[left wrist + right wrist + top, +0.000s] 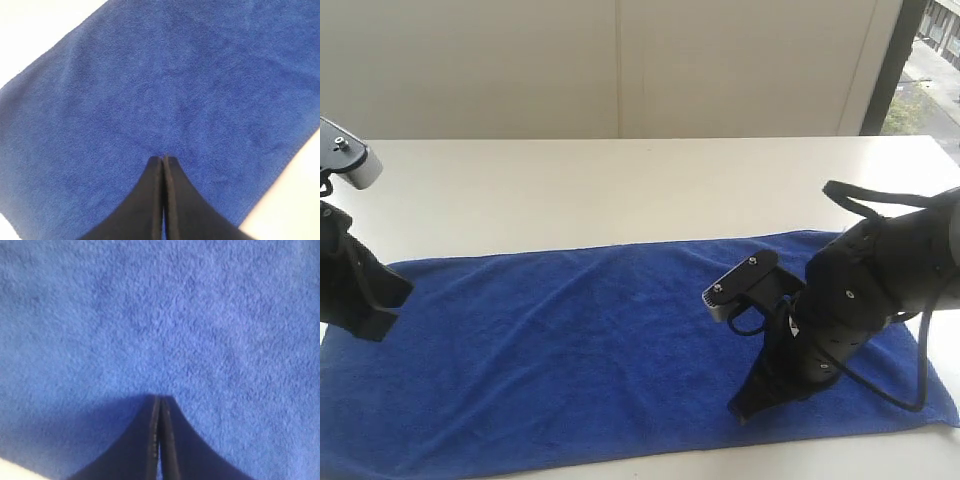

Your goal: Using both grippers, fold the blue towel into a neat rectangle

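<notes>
Jaws on both arms are pressed together, tip against tip, with no cloth seen between them in either wrist view.

The blue towel [570, 350] lies spread flat and unfolded on the white table [620, 180]. Its long sides run across the exterior view, and a few soft creases cross its middle. Its near long hem lies close to the table's front edge.

The left gripper [375, 325] is at the towel's left short end. In its wrist view the closed tips [163, 159] point onto plain blue cloth [175, 75], with a hemmed side and a corner of the towel showing against the white table on either side.

The right gripper [742, 410] points down at the towel's right portion, near the front hem. Its wrist view shows the closed tips [160, 397] over blue pile [175, 315], with a dark shadow beside them. Whether the tips touch the cloth cannot be told.

A grey bracket plate [745, 278] sits on the right arm above the towel, and black cables [880, 200] loop over the towel's right end.

Behind the towel, bare table runs back to a pale wall [620, 60]. A window [935, 60] shows beyond the towel's far right corner.
</notes>
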Controlling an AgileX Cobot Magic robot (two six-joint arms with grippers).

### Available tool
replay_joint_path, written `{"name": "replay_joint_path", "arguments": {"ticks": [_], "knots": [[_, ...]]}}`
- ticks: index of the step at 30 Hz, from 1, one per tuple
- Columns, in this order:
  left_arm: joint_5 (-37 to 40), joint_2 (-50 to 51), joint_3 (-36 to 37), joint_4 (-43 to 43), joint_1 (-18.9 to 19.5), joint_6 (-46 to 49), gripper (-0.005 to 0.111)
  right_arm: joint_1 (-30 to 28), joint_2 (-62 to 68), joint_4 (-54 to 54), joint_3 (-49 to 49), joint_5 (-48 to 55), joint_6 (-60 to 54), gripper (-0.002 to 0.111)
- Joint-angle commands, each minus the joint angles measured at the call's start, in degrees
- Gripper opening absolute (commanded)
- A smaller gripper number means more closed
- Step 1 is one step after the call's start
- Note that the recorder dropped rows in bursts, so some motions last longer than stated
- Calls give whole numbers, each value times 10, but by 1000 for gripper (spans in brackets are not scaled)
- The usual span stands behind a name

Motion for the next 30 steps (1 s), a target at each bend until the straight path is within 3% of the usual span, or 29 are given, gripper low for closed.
{"name": "replay_joint_path", "arguments": {"ticks": [1,11,18,23,26,30], "knots": [[21,-7,-1,30,-3,0,0,-3,12,4,4,30,0,0],[3,-7,-1,22,-3,-3,0,5,11,122,4,111,-89,0],[3,-7,-1,19,-3,-3,0,18,-21,97,-6,117,-88,0],[-1,-7,-1,5,-3,-3,0,16,-70,28,-66,118,-62,0],[-1,-7,-1,-9,-3,-3,0,-13,-72,-78,-123,98,21,0],[-1,-7,-1,-44,-3,-3,0,-112,-18,-61,-201,95,0,0]]}}
